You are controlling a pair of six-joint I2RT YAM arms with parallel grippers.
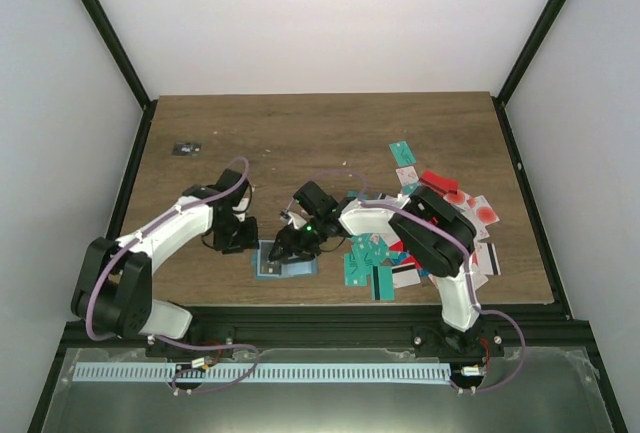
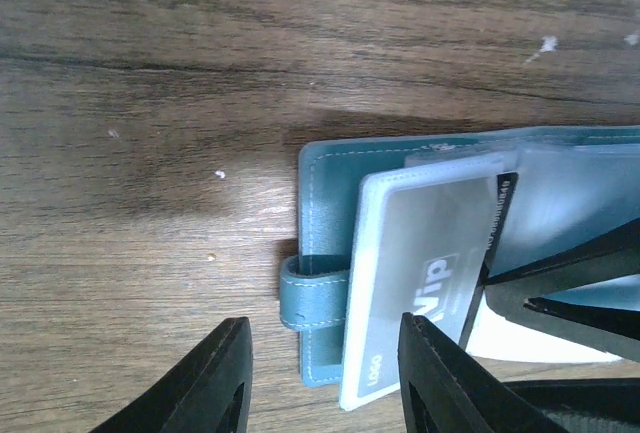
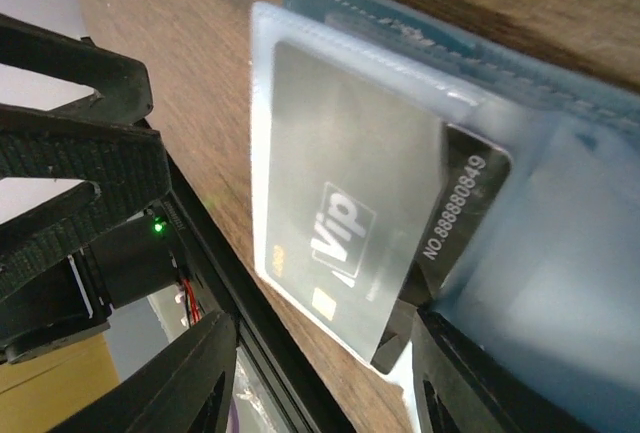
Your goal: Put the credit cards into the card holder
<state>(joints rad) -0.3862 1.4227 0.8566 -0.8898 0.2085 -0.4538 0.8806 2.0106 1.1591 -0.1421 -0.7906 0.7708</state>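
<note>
The blue-grey card holder (image 1: 268,267) lies open near the table's front edge, its strap loop (image 2: 312,293) toward my left gripper. A black "Vip" card (image 3: 345,223) sits mostly inside a clear pocket (image 2: 380,253) of the holder, with its numbered end (image 3: 466,202) sticking out. My left gripper (image 2: 325,383) is open and straddles the holder's strap edge, one finger (image 2: 440,378) over the pocket. My right gripper (image 3: 320,383) is open around the card's lower corner, gripping nothing. Loose credit cards (image 1: 362,263), teal, red and white, lie in a heap on the right.
A tiny black object (image 1: 185,148) lies at the far left of the table. The card heap stops short of the right edge (image 1: 488,213). The black frame rail (image 1: 330,313) runs just in front of the holder. Both arms meet over the holder.
</note>
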